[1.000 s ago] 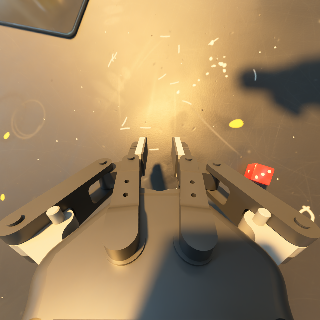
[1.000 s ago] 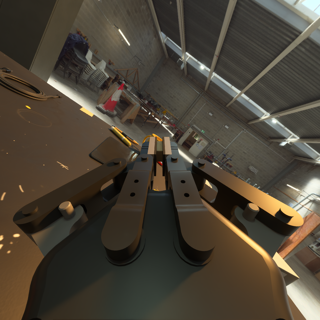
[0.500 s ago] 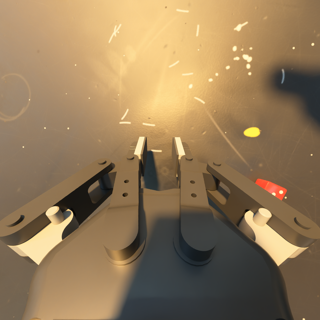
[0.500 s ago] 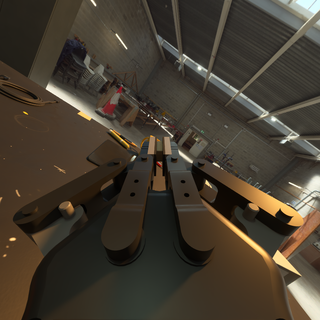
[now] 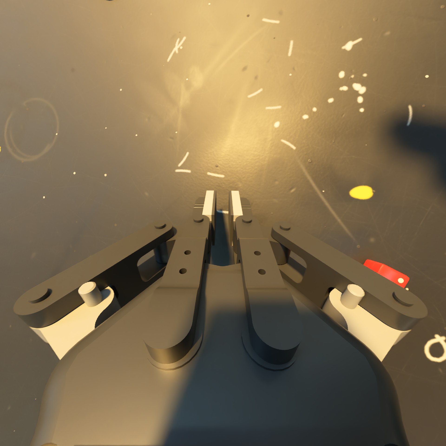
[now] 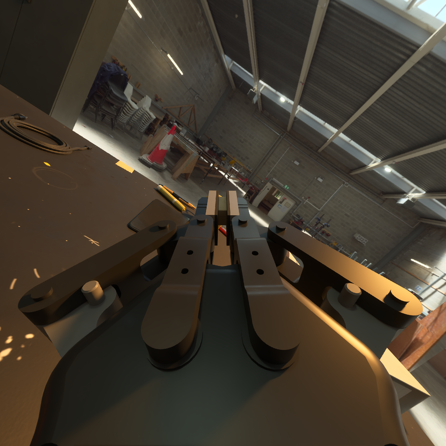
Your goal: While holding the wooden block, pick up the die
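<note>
Gripping the wooden block [image 6: 222,209], the right gripper [image 6: 222,205] is kept clamped.
The die [image 5: 386,273], at lower right, could be missed: the narrowly parted, empty left gripper [image 5: 222,205] is offset.

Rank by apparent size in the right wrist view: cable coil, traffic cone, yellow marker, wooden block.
1. Cable coil, widest span.
2. Traffic cone, far behind the table, so it only looks smaller.
3. Yellow marker.
4. Wooden block, just a sliver showing between the right claw fingers.
</note>
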Controlling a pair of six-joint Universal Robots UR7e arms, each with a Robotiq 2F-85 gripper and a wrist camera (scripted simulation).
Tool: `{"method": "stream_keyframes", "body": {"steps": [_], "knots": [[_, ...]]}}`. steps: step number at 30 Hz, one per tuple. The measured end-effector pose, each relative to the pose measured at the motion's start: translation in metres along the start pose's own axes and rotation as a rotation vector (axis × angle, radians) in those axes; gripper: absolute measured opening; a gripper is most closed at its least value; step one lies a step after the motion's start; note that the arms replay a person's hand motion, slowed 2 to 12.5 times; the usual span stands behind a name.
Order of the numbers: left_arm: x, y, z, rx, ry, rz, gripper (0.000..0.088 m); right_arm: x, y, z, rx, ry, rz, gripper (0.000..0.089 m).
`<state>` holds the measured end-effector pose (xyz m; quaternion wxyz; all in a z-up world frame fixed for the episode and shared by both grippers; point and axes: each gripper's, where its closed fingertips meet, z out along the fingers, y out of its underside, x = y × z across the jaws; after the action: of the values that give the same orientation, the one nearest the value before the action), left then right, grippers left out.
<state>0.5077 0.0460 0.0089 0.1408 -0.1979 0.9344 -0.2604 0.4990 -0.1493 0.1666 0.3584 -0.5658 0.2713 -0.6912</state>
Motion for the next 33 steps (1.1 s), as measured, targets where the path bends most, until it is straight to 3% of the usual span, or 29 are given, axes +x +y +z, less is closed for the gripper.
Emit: {"method": "stream_keyframes", "body": {"steps": [4,24,27,30,33], "knots": [[0.006,0.001,-0.001,0.011,0.014,0.017,0.0,-0.001,-0.001,0.0,0.002,-0.007,-0.005,0.0056],[-0.007,-0.002,-0.014,0.111,-0.07,-0.03,0.0008,0.002,-0.004,-0.001,0.012,-0.005,0.013,0.0056],[-0.01,-0.006,-0.016,0.124,-0.084,-0.033,0.0085,0.003,-0.004,-0.001,0.014,-0.002,0.021,0.0056],[-0.01,-0.007,-0.015,0.114,-0.073,-0.039,0.0256,0.003,-0.004,-0.001,0.015,-0.003,0.028,0.0056],[-0.006,-0.006,-0.013,0.082,-0.045,-0.043,0.0356,0.003,-0.004,-0.001,0.017,-0.005,0.034,0.0056]]}}
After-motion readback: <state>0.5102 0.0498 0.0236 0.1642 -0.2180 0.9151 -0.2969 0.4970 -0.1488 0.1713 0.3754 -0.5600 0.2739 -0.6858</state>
